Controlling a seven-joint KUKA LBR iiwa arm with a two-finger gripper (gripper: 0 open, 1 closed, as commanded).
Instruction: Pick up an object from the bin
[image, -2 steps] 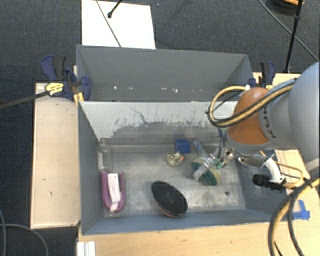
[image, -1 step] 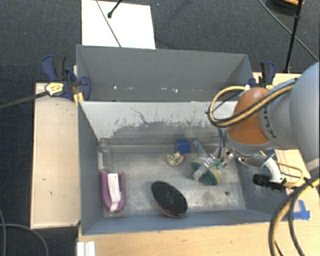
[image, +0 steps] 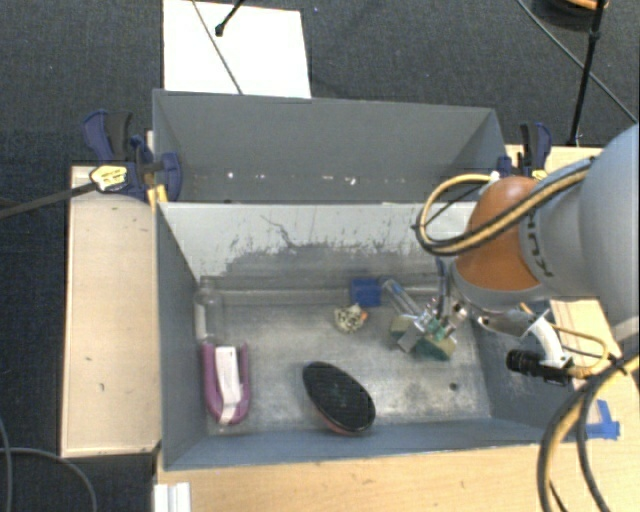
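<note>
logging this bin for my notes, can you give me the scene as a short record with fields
bin: grey metal bin
gripper: gripper low at the right side of the floor, right above a green and grey thing
held: cannot tell
near gripper: blue block; pale lump
front middle: black oval disc
front left: purple and white thing

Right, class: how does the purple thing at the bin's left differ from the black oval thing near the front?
The purple thing is long and narrow with a white patch; the black oval thing is broad and dark. The purple thing lies along the left wall; the black oval thing sits slantwise mid-floor. Both rest in the bin.
</note>
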